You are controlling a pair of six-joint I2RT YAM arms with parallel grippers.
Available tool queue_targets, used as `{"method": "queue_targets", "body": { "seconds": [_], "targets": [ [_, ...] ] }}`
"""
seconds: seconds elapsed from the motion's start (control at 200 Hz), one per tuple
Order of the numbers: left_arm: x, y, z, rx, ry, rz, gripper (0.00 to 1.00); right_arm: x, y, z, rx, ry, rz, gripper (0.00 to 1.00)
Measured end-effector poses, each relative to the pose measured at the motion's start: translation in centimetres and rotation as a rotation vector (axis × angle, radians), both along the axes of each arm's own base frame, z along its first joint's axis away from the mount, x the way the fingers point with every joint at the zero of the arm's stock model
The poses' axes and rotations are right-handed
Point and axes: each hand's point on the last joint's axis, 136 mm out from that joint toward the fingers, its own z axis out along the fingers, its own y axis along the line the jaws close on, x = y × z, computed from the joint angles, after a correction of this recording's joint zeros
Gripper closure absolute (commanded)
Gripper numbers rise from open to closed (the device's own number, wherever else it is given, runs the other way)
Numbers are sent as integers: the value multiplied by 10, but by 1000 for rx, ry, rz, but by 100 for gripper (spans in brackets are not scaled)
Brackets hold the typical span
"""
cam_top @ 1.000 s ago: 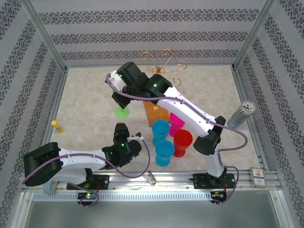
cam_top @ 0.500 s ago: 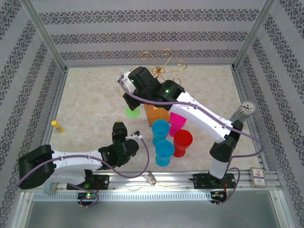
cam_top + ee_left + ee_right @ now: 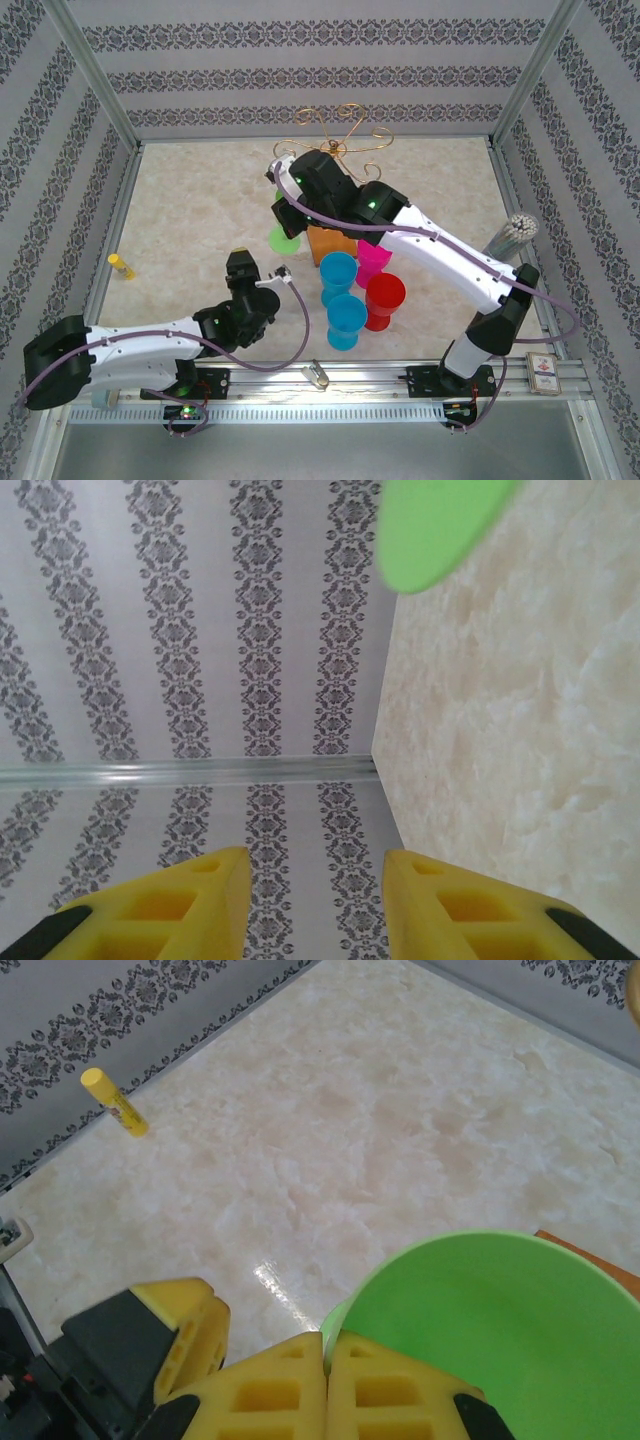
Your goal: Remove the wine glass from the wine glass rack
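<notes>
The wine glass [image 3: 283, 240] looks clear of the wine glass rack [image 3: 346, 124], hanging just left of its wooden base [image 3: 325, 245], clamped in the right gripper [image 3: 325, 1344]. The left gripper [image 3: 316, 872], nearer, stands apart and empty (perhaps awaiting a handover). Setting the glass down remains.

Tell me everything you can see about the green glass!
The glass is bright green and looks like plastic. From above, a round flat end shows beside the rack, by its wooden base and off the gold hooks. The right claw is shut on it, and a big round green part sits just past the yellow fingers. Its stem is hidden, so I can't tell which way up it is.
</notes>
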Motion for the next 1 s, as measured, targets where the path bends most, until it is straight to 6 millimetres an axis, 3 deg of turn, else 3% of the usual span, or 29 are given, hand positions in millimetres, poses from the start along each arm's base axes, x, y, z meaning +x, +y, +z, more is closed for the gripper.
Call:
{"method": "queue_targets", "body": {
  "seconds": [0.29,0.635,0.999],
  "targets": [
    [10,12,32,-206,-45,50,60,-5,-7,-12,20,31,-28,100],
    [14,32,52,-484,-53,89,59,-12,-16,-14,52,46,-50,100],
    [20,64,73,-846,-52,177,55,-21,-19,-32,47,90,-65,100]
  ]
}}
